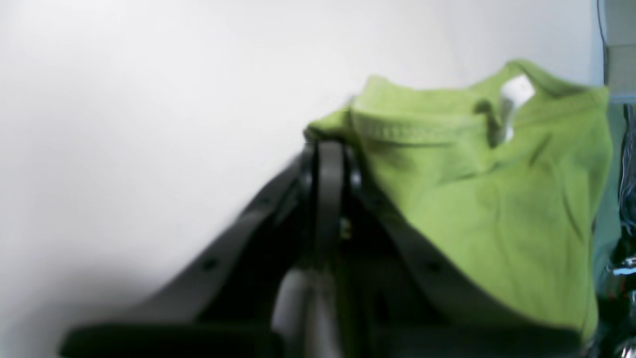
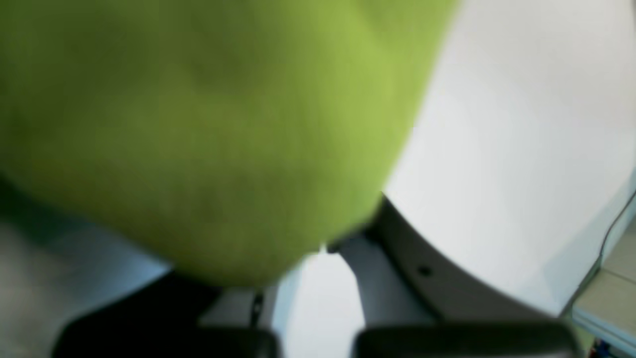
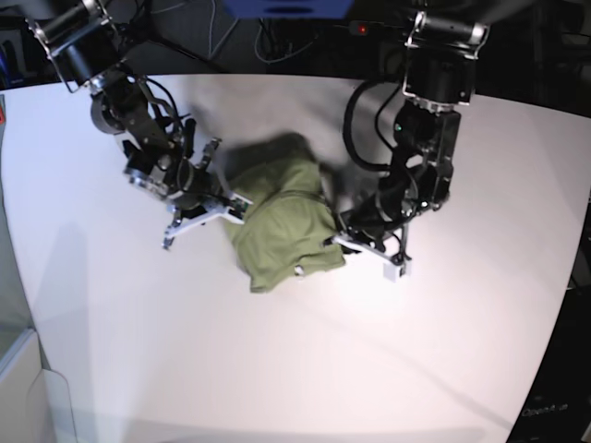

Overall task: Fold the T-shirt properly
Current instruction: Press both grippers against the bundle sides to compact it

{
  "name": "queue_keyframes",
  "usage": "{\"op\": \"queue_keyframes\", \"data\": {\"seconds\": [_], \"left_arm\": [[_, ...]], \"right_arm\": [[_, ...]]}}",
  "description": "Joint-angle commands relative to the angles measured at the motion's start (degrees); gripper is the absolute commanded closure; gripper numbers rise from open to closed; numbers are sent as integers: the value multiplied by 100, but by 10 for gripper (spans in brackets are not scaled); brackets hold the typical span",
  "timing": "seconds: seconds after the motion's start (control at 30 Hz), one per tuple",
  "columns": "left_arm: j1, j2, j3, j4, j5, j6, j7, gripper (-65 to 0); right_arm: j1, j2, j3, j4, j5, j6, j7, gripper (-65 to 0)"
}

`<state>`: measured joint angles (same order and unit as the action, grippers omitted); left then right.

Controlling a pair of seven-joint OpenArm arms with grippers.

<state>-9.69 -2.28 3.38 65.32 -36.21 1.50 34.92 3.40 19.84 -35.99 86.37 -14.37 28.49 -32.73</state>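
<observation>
Both fingers (image 3: 242, 201) (image 3: 334, 238) pinch shut on opposite edges of the bunched T-shirt (image 3: 282, 226).

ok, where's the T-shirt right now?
Base view: the T-shirt is bunched up just left of the white table's middle, held between the right gripper on its left and the left gripper on its right.

My base camera looks steeply down from above on the whole white table (image 3: 305, 369), with both my arms reaching in from the frame's top. My left wrist camera sits low behind my left gripper (image 1: 325, 149), facing the T-shirt (image 1: 497, 199) at right. My right wrist camera hangs blurringly close, the same cloth filling its upper left.
</observation>
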Motion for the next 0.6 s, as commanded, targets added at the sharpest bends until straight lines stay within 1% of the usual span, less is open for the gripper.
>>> {"op": "queue_keyframes", "data": {"seconds": [0.0,0.2,0.37,0.57], "left_arm": [[-143,39,18,-57,91,74,117,-15],[-617,277,18,-382,91,48,108,-15],[-793,286,18,-347,82,48,108,-15],[-828,250,18,-347,82,39,108,-15]], "right_arm": [[-37,-89,-10,18,70,144,-37,0],[-274,-397,-10,18,70,144,-37,0],[-467,-362,8,1,70,136,7,0],[-731,-238,860,18,70,144,34,0]]}}
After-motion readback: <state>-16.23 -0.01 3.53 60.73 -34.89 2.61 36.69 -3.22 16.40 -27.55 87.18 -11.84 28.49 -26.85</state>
